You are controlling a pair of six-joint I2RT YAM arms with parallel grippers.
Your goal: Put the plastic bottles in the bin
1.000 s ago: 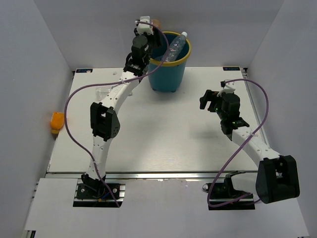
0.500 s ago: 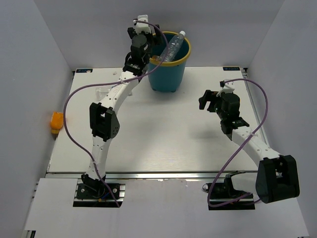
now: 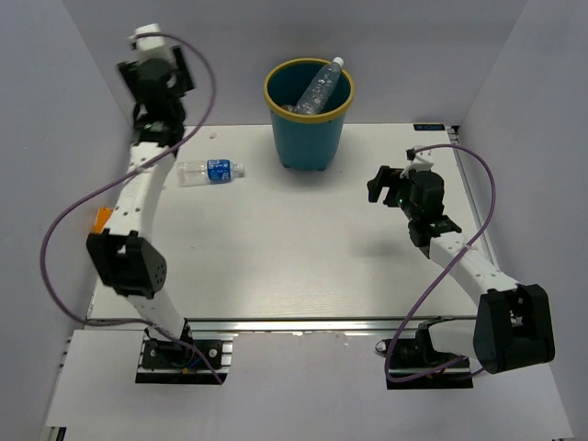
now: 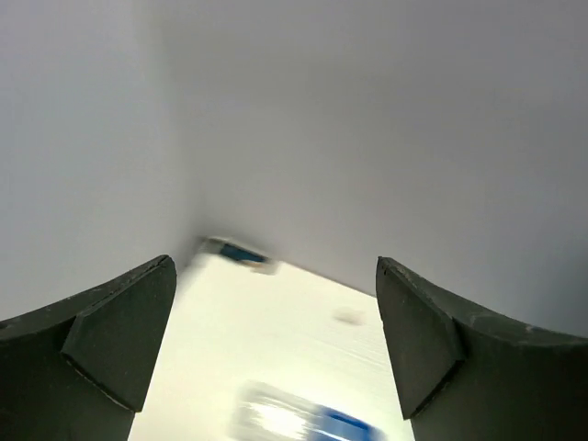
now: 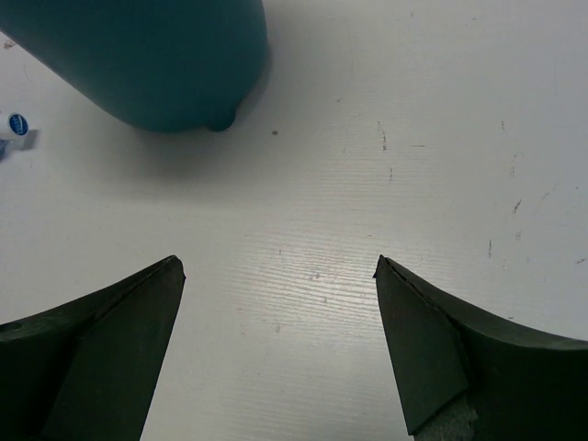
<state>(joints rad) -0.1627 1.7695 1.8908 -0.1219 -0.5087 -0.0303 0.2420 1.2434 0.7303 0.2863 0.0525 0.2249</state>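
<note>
**Two bottles lay outside the bin, both pincers empty**

One clear bottle with a blue label (image 3: pixel 209 171) lay on its side on the tabletop near the far-left corner, well apart from the bin (image 3: pixel 309 138), which stood at the middle of the far edge. A stubby orange bottle (image 3: pixel 100 220) sat at the left edge, seemingly just beyond the tabletop and partly hidden by the left arm. A long clear bottle (image 3: pixel 322 87) leaned inside the bin, its neck poking over the far-right rim.

The lying bottle would probably roll if a finger touched it first, and its thin, slick wall could squash or slip out of a grip placed off-centre. The orange one looked awkward to reach so close to the side wall. A careless drop might also knock the leaning bottle out over the rim.

The left arm reared high over the far-left corner, close to both walls. Its left pincer (image 4: pixel 276 276) stood wide open and held nothing, with the labelled bottle a blur low in its wrist view. The right arm was bent over the right half of the tabletop. Its right pincer (image 5: pixel 276 276) was likewise spread wide and empty above bare tabletop, pointing toward the bin's base.
</note>
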